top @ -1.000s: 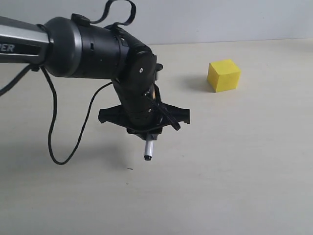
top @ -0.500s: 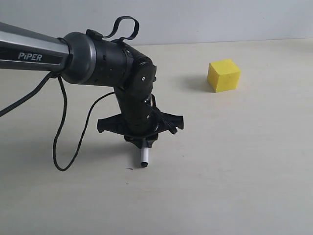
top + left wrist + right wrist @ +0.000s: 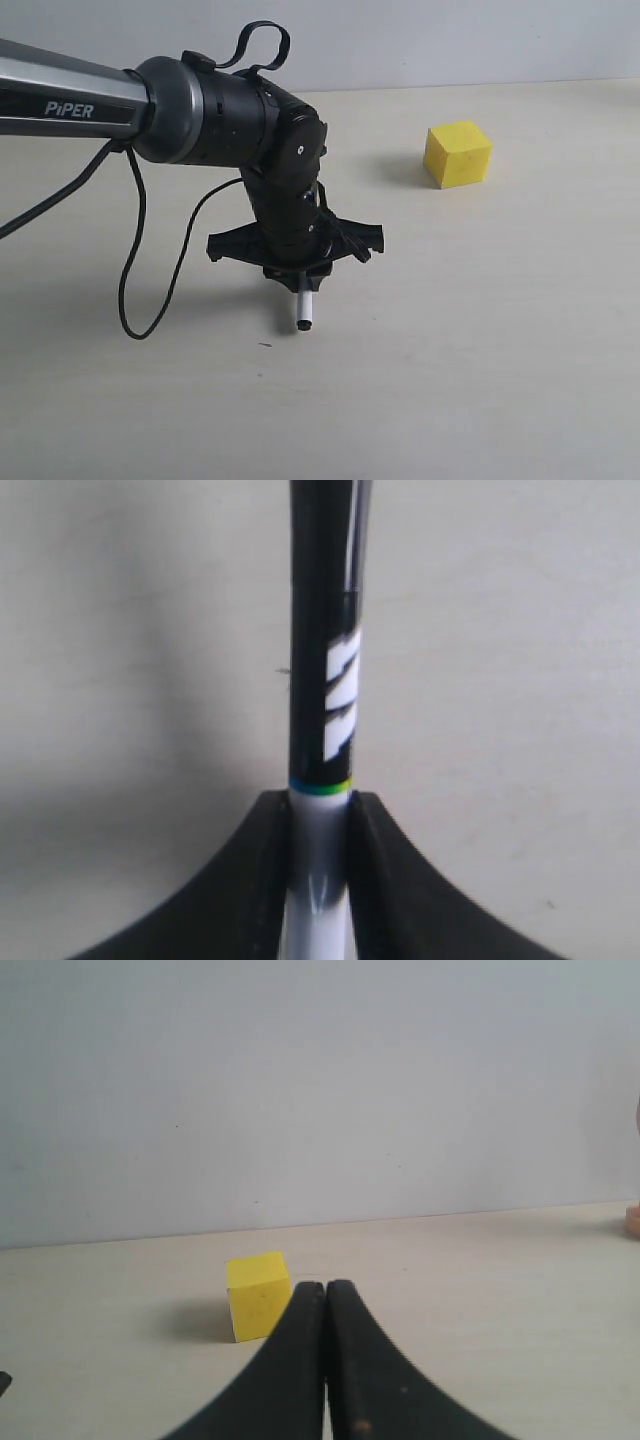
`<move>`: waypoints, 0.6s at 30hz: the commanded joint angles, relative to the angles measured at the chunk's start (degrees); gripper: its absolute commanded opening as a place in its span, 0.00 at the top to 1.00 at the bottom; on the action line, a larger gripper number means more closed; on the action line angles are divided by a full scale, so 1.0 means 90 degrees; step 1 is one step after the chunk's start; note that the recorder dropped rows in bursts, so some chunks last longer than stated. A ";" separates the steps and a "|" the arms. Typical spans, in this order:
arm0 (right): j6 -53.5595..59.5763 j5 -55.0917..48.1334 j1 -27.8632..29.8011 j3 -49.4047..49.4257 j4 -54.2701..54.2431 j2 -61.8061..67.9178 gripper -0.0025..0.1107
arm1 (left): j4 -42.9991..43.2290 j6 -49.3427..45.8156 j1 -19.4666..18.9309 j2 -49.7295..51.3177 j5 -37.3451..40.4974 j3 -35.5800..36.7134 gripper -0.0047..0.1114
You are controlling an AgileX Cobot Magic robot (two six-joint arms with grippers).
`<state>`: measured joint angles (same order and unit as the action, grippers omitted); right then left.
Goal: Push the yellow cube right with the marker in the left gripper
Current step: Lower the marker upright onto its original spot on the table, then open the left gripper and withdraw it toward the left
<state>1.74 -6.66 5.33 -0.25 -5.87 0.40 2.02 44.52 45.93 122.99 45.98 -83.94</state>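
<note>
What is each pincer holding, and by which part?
The left pincer grips the marker by its white section; the right pincer is shut, empty.

Open tabletop [image 3: 480,330] between marker [image 3: 304,310] and yellow cube [image 3: 458,153]

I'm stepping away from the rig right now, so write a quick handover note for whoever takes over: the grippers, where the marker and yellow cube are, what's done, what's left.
Left gripper: shut on the marker, which points down at the table; I cannot tell whether the tip touches.
Right gripper: shut, empty, out of the exterior view.
Yellow cube: on the table, right of and behind the marker in the exterior view, well apart.
Done: marker grasped.
Left: bring the marker to the cube's left face, then push it right.
</note>
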 commanded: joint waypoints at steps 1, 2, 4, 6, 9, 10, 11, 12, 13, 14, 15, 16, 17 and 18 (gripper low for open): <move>0.0013 0.0035 0.0035 0.0028 0.0024 -0.0044 0.98 | -0.0027 0.0055 -0.0029 -0.0032 0.0007 -0.0030 0.74; 0.0013 0.0035 0.0035 0.0028 0.0024 -0.0044 0.98 | -0.0027 0.0055 -0.0029 -0.0032 0.0007 -0.0030 0.71; 0.0013 0.0035 0.0035 0.0028 0.0024 -0.0044 0.98 | -0.0027 0.0055 -0.0029 -0.0032 0.0007 -0.0030 0.70; 0.0013 0.0035 0.0035 0.0028 0.0024 -0.0044 0.98 | -0.0027 0.0055 -0.0029 -0.0032 -0.0004 -0.0030 0.70; 0.0013 0.0035 0.0035 0.0028 0.0024 -0.0044 0.98 | -0.0027 0.0055 -0.0029 -0.0032 -0.0032 -0.0030 0.70; 0.0013 0.0035 0.0035 0.0028 0.0024 -0.0044 0.98 | -0.0027 0.0055 -0.0029 -0.0032 -0.0047 -0.0030 0.70; 0.0013 0.0035 0.0035 0.0028 0.0024 -0.0044 0.98 | -0.0027 0.0055 -0.0029 -0.0032 -0.0047 -0.0030 0.70; 0.0013 0.0035 0.0035 0.0028 0.0024 -0.0044 0.98 | -0.0027 0.0055 -0.0029 -0.0032 -0.0047 -0.0030 0.70; 0.0013 0.0035 0.0035 0.0028 0.0024 -0.0044 0.98 | -0.0027 0.0055 -0.0029 -0.0032 -0.0047 -0.0030 0.70; 0.0013 0.0035 0.0035 0.0028 0.0024 -0.0044 0.98 | -0.0027 0.0055 -0.0029 -0.0032 -0.0047 -0.0030 0.70; 0.0013 0.0035 0.0035 0.0028 0.0024 -0.0044 0.98 | -0.0027 0.0055 -0.0029 -0.0032 -0.0047 -0.0030 0.70; 0.0013 0.0035 0.0035 0.0028 0.0024 -0.0044 0.98 | -0.0027 0.0055 -0.0029 -0.0032 -0.0047 -0.0030 0.70; 0.0013 0.0035 0.0035 0.0028 0.0024 -0.0044 0.98 | 0.0003 0.0055 -0.0029 -0.0032 -0.0047 -0.0044 0.70; 0.0013 0.0035 0.0035 0.0028 0.0024 -0.0044 0.98 | 0.0032 0.0055 -0.0029 -0.0032 -0.0034 -0.0044 0.70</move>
<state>1.74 -6.66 5.33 -0.25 -5.87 0.40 2.02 44.65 45.93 122.99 45.98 -83.94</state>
